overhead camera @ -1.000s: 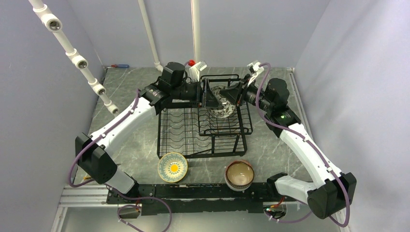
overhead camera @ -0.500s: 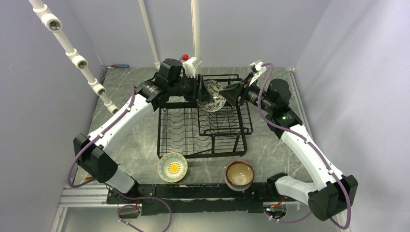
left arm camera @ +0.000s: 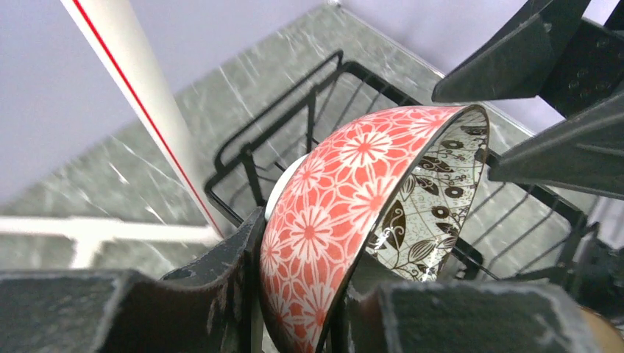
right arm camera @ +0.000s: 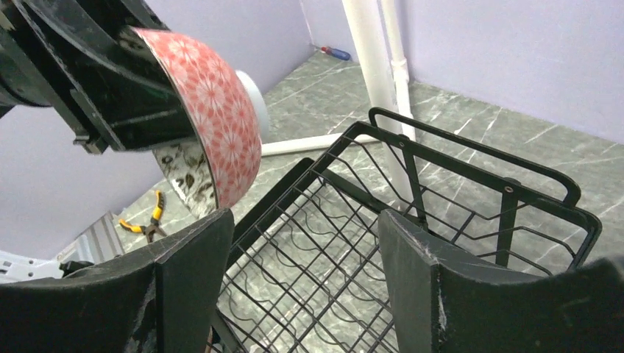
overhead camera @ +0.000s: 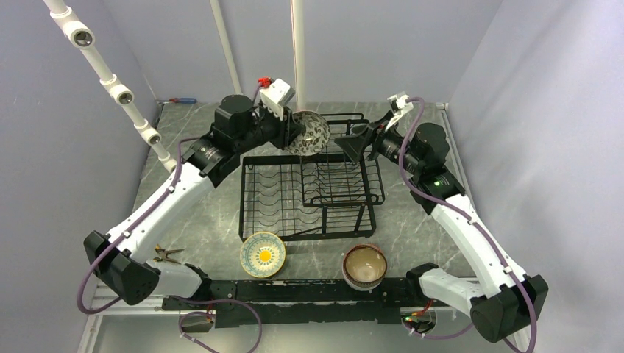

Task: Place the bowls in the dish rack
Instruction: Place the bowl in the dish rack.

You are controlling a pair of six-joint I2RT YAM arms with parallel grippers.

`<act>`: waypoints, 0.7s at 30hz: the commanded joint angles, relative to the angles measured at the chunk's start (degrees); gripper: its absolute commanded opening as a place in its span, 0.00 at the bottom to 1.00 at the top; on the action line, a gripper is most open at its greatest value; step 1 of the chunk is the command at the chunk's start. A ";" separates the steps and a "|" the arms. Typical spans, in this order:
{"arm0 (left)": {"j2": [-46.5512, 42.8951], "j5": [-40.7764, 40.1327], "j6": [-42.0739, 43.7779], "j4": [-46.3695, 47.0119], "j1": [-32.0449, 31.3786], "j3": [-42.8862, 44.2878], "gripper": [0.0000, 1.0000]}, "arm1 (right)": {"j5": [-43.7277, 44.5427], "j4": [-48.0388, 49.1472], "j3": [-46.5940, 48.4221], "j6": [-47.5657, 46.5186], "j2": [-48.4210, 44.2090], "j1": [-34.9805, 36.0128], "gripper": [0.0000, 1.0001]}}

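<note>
My left gripper point(overhead camera: 296, 131) is shut on the rim of a pink-flowered bowl point(overhead camera: 309, 132) with a brown leaf pattern inside. It holds the bowl tilted on edge above the back of the black dish rack point(overhead camera: 276, 193). In the left wrist view the bowl point(left arm camera: 346, 198) sits pinched between the fingers of my left gripper point(left arm camera: 316, 312). My right gripper point(overhead camera: 353, 145) stands open just right of the bowl, clear of it. The right wrist view shows my right gripper point(right arm camera: 305, 257) empty above the rack point(right arm camera: 441, 191), with the bowl point(right arm camera: 221, 110) at upper left. A yellow-centred bowl point(overhead camera: 263, 254) and stacked brown-rimmed bowls point(overhead camera: 365, 265) rest on the table in front of the rack.
White pipe frame posts point(overhead camera: 297, 51) rise behind the rack, and another pipe point(overhead camera: 118, 88) slants at the left. Pliers point(overhead camera: 168, 254) lie near the left arm's base. A screwdriver point(overhead camera: 180, 100) lies at the back left corner. Walls close in on both sides.
The right gripper opened, let go of the pink bowl and stayed nearly in place. The left gripper closed on the bowl and carried it up and back-left from over the raised basket.
</note>
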 commanded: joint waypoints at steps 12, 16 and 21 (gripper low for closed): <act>-1.21 6.34 13.88 15.06 -1.07 -0.48 0.03 | -11.56 9.48 -1.77 2.56 -0.09 -0.15 0.99; 0.20 7.46 10.83 15.46 -3.21 0.42 0.03 | -9.46 8.21 -0.04 2.43 1.67 -0.16 0.96; 3.19 7.08 8.49 13.01 -5.08 3.06 0.03 | -8.26 6.87 2.00 2.65 3.78 -0.07 0.87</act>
